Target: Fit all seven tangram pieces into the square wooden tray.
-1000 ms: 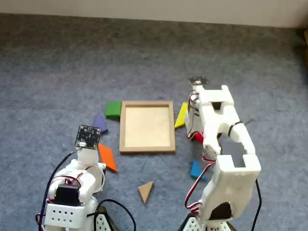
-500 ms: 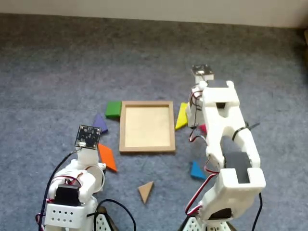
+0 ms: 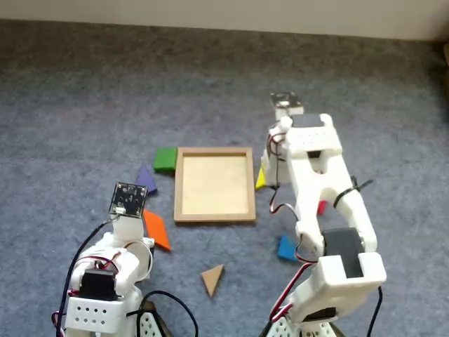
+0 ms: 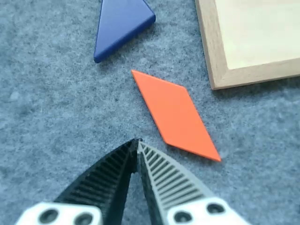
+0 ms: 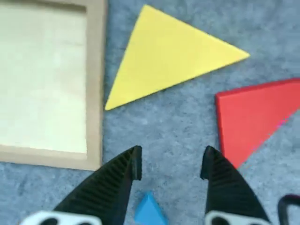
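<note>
The square wooden tray point(image 3: 215, 184) lies empty on the grey carpet. My right gripper point(image 5: 171, 157) hangs open just above the carpet, with the yellow triangle point(image 5: 164, 70) ahead of it and the red triangle point(image 5: 253, 117) beside it. The tip of a blue piece point(image 5: 149, 211) shows under the jaws. In the high view the right arm covers most of the yellow triangle point(image 3: 260, 178). My left gripper point(image 4: 138, 143) is shut and empty, close to the orange parallelogram point(image 4: 177, 115), with the purple triangle point(image 4: 121, 23) beyond it.
A green square point(image 3: 165, 159) sits at the tray's far left corner. A tan triangle point(image 3: 212, 279) lies near the arm bases and the blue piece point(image 3: 286, 248) rests right of it. Open carpet stretches beyond the tray.
The right arm has swung farther out and toward the tray, now hovering over the yellow triangle. The red piece now shows on the arm's other side. The left arm is unchanged.
</note>
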Controlling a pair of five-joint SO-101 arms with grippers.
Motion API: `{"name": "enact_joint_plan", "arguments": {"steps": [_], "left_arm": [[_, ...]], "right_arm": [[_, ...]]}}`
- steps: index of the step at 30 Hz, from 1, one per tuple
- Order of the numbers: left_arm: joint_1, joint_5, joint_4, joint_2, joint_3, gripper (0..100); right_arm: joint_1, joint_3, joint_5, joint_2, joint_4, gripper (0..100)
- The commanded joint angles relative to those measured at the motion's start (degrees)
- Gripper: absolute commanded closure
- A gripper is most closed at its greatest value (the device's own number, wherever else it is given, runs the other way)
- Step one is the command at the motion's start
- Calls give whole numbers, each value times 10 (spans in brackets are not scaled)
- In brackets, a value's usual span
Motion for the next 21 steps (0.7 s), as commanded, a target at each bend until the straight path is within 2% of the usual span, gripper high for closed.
{"name": "enact_joint_plan", "arguments": {"steps": [1,4,10,15,21], "left_arm": [[9,-4,2,-29,11,995],[9,-4,2,-29,11,995],[9,-4,2,-29,11,995],[9,-4,2,-29,11,995],[9,-4,2,-29,11,995]], "right_arm": [[38,-27,-54,-37,-33,664],[57,-27,-89,-37,-58,611],[71,-17,-98,2,-101,612],[72,-18,-98,72,-102,612],[85,-19,-98,78,-110,612]]}}
